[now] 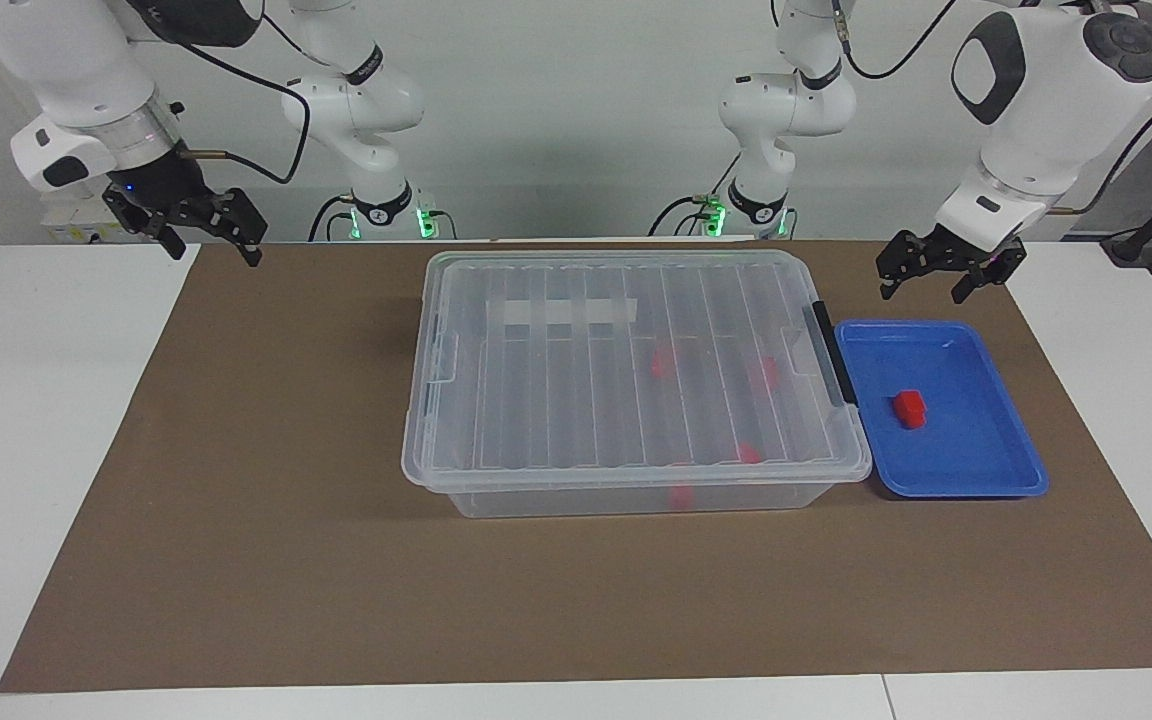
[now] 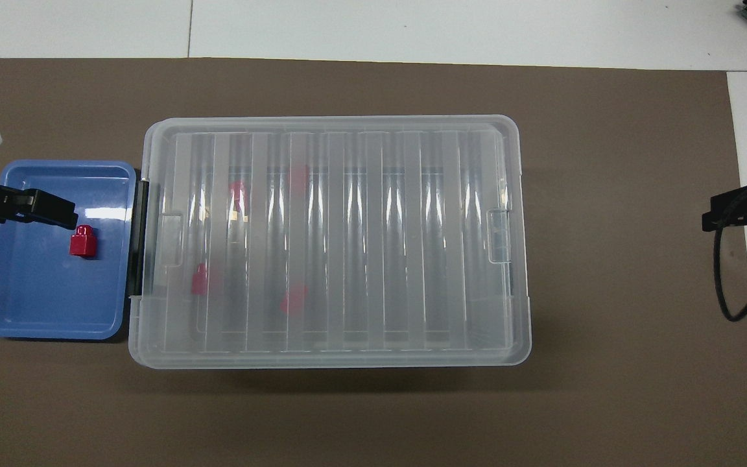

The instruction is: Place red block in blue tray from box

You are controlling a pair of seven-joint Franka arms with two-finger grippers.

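Box: the clear box [image 1: 631,375] sits mid-desk on the brown mat [image 1: 266,560] with its ribbed lid on and the black latch [image 1: 829,350] at the end that faces the tray.

Tray: the blue tray [image 1: 986,470] lies just beside the box, at the latch end (toward the left arm's end of the desk).

Red block: one red block [image 1: 909,408] rests on the tray floor, about the middle, clear of the rim and of both tools.

Blocks in the box: several other red blocks [image 2: 296,299] show blurred through the lid, mostly in the half of the box nearest the tray.

Left tool: the left tool [image 1: 942,272] hangs in the air over the tray, its fingers spread apart and nothing between them.

Right tool: the right tool [image 1: 204,230] hangs over the mat edge, well apart from the box at the end away from the tray; its fingers look parted too, and it carries nothing (this arm waits).

Done: judging by how things lie, the block has been delivered to the tray and the lid is back on the box.

Left to do: little or nothing, apart perhaps from the arms pulling back.
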